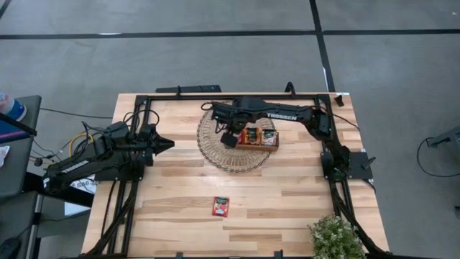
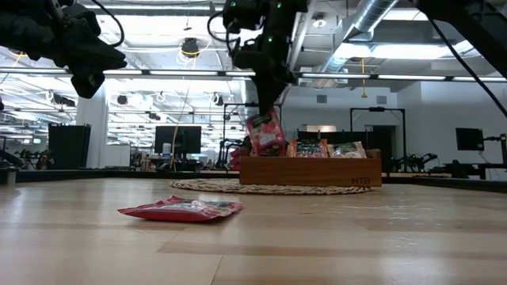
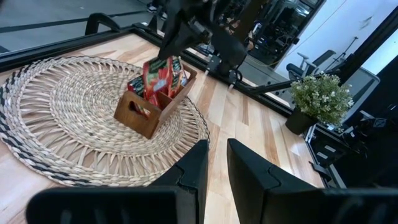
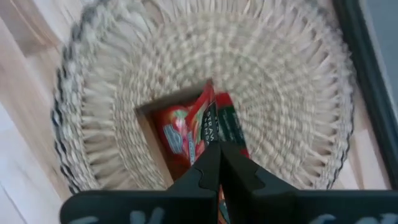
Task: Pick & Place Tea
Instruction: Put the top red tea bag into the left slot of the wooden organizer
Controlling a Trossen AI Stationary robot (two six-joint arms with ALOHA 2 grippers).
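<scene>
Nearest the low camera, one flat red-orange tea sachet (image 2: 181, 209) is seen lying on the pale wooden table (image 2: 333, 237), well apart from the other items; from above the same sachet (image 1: 220, 206) is placed toward the front middle of the tabletop.

Right gripper (image 2: 265, 103): positioned over the end compartment of the brown three-compartment wooden tray (image 2: 310, 171) that lies nearest the left arm. Its fingers are observed pinched together on the top edge of a second red-orange sachet with a dark label band (image 2: 265, 134), which hangs upright below them. The lower edge of this held sachet (image 4: 198, 127) is seen at about the level of the tray rim, directly above the compartment; whether it touches the tray cannot be determined. No gap is visible between the fingers (image 4: 208, 171) in the right wrist view.

Tray contents: further sachets are noted standing in the other compartments (image 1: 260, 137), red-orange and pale ones.

The tray is recorded resting on a round woven straw mat (image 1: 219, 155).

Left gripper (image 1: 164, 144): held above the table at the left side, beside the mat, empty; its fingers (image 3: 245, 174) are nearly together, with only a narrow slit between them.

A green potted plant (image 1: 335, 237) is noted at the front right corner.
</scene>
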